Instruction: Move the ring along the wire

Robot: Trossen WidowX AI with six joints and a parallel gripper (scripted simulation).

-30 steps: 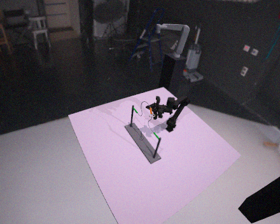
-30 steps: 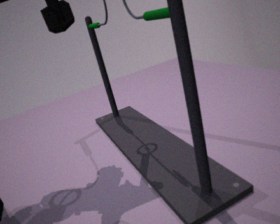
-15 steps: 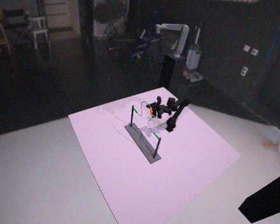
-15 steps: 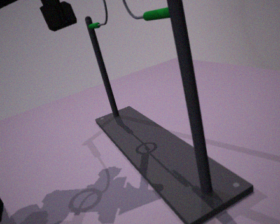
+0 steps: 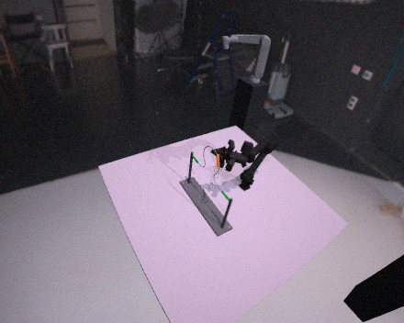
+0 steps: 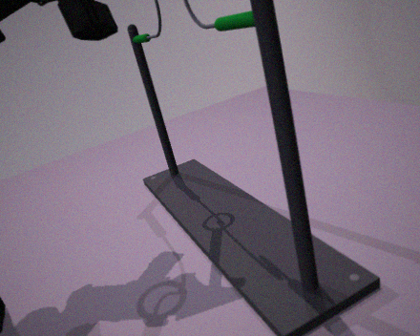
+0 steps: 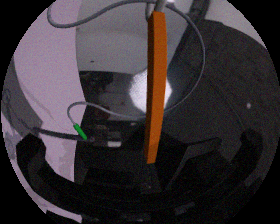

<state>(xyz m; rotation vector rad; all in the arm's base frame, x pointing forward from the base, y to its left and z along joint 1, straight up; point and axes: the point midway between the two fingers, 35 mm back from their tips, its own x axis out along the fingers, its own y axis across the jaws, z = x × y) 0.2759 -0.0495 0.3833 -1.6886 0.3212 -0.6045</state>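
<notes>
The orange handle [image 5: 218, 161] [image 7: 156, 85] is held in my gripper [image 5: 218, 155], which is shut on it. In the wrist view the handle stands upright, its top joined to a grey ring part at the upper edge; most of the ring is cut off. The grey wire [image 5: 204, 165] [image 7: 204, 55] curves behind the handle. In the top view the handle is between the far green part [image 5: 196, 160] and the near green part [image 5: 226, 195], beside the wire's middle stretch. One green part [image 7: 80, 132] shows in the wrist view. Whether ring and wire touch, I cannot tell.
Two dark posts [image 5: 190, 169] [image 5: 227, 214] [image 6: 155, 105] [image 6: 286, 143] stand on the grey base [image 5: 202, 206] [image 6: 248, 215]. Shadows of ring and arm fall on base and table. A black arm part [image 6: 88, 19] is at the upper left of the exterior view.
</notes>
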